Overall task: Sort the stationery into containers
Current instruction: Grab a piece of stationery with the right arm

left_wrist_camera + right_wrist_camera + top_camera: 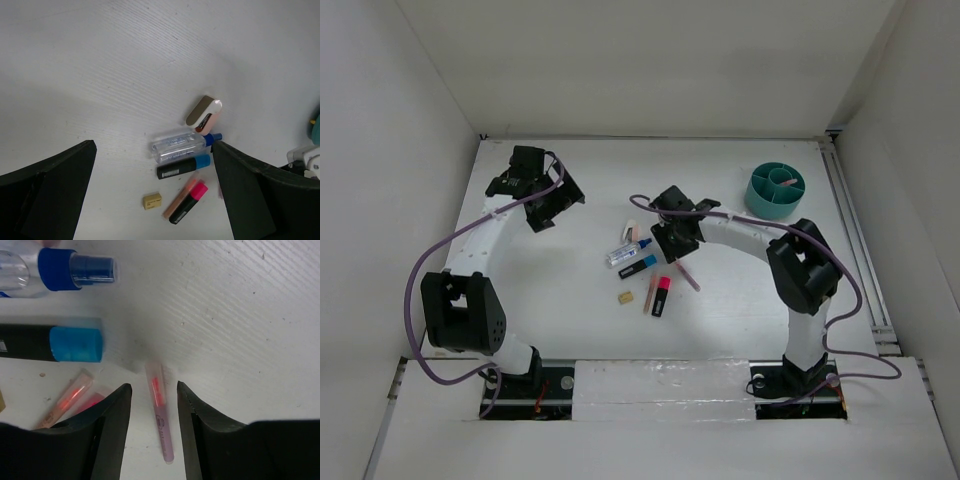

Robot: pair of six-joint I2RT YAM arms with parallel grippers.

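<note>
My right gripper point(672, 243) is open and low over the table. Its fingers straddle a thin pink pen point(161, 415), which lies on the table between them point(687, 272). Beside it lie a black highlighter with a blue cap point(55, 343), a clear blue-capped tube point(50, 262) and a salmon pen point(65, 400). My left gripper point(545, 205) is open and empty, raised at the back left. Its view shows the white and pink stapler, the tube point(177, 145), the blue-capped highlighter point(182, 167), a pink-capped highlighter point(189, 202), the salmon pen point(179, 198) and a tan block point(152, 201).
The round teal cup point(776, 190) with inner dividers stands at the back right, apart from the pile, with something pink in one compartment. White walls close the table at the back and both sides. A metal rail runs along the right edge point(855, 250).
</note>
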